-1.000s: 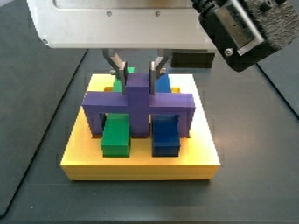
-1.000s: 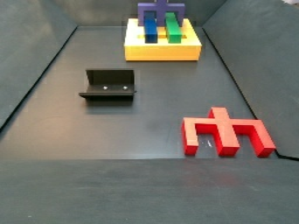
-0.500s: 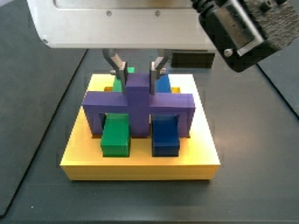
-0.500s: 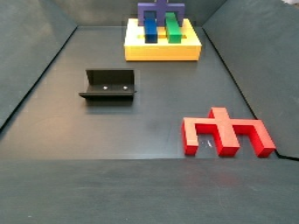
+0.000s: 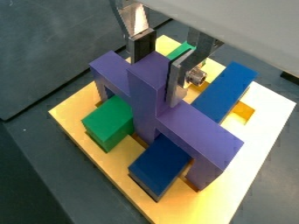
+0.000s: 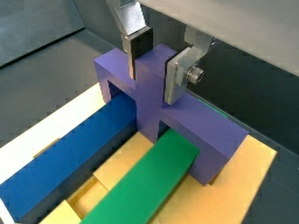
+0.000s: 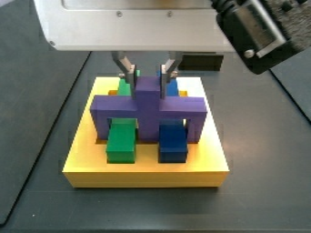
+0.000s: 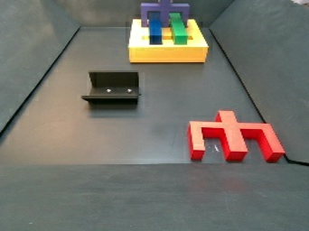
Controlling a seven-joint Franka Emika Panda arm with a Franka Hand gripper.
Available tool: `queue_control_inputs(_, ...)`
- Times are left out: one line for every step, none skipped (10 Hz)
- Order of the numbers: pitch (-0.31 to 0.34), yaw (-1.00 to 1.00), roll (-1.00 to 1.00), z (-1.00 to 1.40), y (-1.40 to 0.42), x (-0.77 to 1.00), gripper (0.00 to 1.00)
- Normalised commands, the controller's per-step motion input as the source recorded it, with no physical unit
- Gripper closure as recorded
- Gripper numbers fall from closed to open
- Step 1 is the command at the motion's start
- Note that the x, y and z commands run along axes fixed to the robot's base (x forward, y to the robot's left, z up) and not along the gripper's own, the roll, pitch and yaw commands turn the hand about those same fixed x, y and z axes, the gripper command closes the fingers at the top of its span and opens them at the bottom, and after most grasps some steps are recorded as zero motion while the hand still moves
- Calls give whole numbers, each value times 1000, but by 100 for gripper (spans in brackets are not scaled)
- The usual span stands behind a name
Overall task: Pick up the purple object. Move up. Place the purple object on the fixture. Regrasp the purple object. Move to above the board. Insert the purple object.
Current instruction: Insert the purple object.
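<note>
1. Dark matte tabletop (image 8: 157, 126), grey walls around; no clutter beyond the parts.
2. Board (image 7: 145, 168) sits at the far edge in the side view; fixture (image 8: 112, 87) mid-table, empty; red piece (image 8: 236, 138) near the front right corner.
3. Purple piece (image 7: 147, 107) stands on the board, legs straddling the green bar (image 7: 120, 141) and blue bar (image 7: 174, 142).
4. Gripper (image 6: 156, 63) is clamped on its stem.
5. Not seated yet: push straight down, no twist, then release.
</note>
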Motion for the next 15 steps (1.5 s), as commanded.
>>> queue_control_inputs(-51,-106,-14,-191,0,-357,100)
queue_control_inputs(-60,-126,-26,-209,-14,-249,100)
queue_control_inputs(-59,-103,-37,-303,0,17,100)
queue_control_inputs(-31,-100,-6,-337,0,34,100)
queue_control_inputs(-17,-94,0,-326,0,0,100)
queue_control_inputs(0,-54,0,-317,51,31,100)
queue_control_inputs(0,0,20,-354,77,14,100)
queue_control_inputs(0,0,73,-411,89,80,100)
queue_control_inputs(0,20,127,-389,66,94,100)
queue_control_inputs(-16,0,80,-386,0,77,100)
queue_control_inputs(-31,0,63,-434,0,134,100)
queue_control_inputs(-54,0,14,-517,0,186,100)
queue_control_inputs(-81,0,0,-554,0,137,100)
queue_control_inputs(-113,0,-19,-600,-3,131,100)
queue_control_inputs(-140,-91,-127,-591,0,0,100)
